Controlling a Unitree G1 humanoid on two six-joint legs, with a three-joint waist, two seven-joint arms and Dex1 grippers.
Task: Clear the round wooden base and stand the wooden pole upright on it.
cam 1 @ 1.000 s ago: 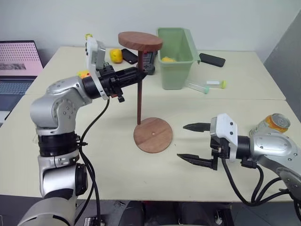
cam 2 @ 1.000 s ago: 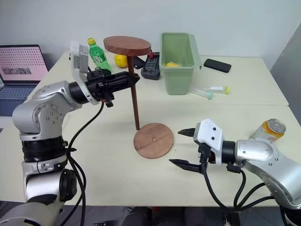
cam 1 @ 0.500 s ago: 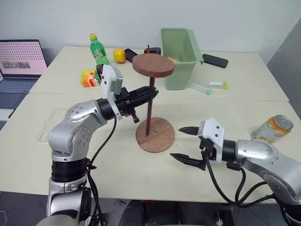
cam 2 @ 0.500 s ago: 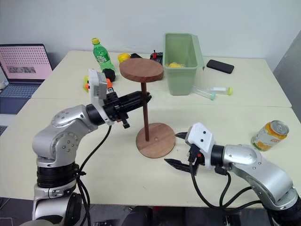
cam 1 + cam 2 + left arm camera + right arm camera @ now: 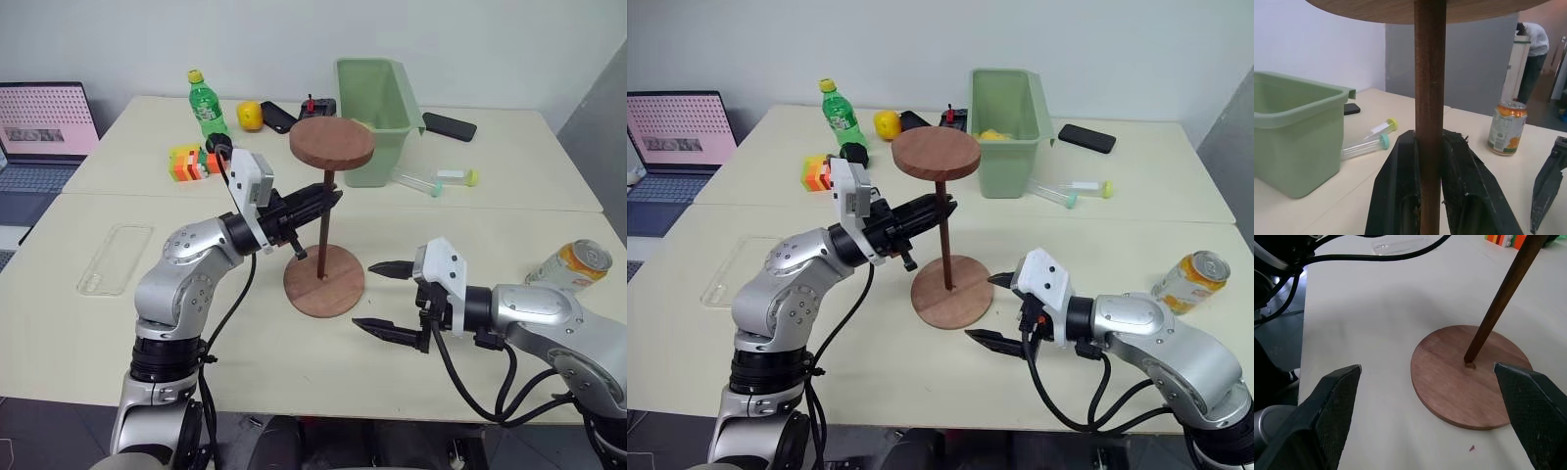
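left gripper [image 5: 328,199] — clamped on wooden pole [image 5: 324,227] | pole tip at round wooden base [image 5: 324,280] centre hole | right gripper [image 5: 389,298] — fingers spread, holding nothing

Plain white wall [image 5: 147,39] behind two cream tables [image 5: 509,157] pushed together, grey partition [image 5: 598,127] at 3 o'clock, open laptop [image 5: 39,127] at 9 o'clock.

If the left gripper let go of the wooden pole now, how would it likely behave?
Probably tip: the wooden pole is thin, carries its wide disc on top, and its tip only meets the round wooden base at the centre hole. It looks stiff, unbent in the left gripper.
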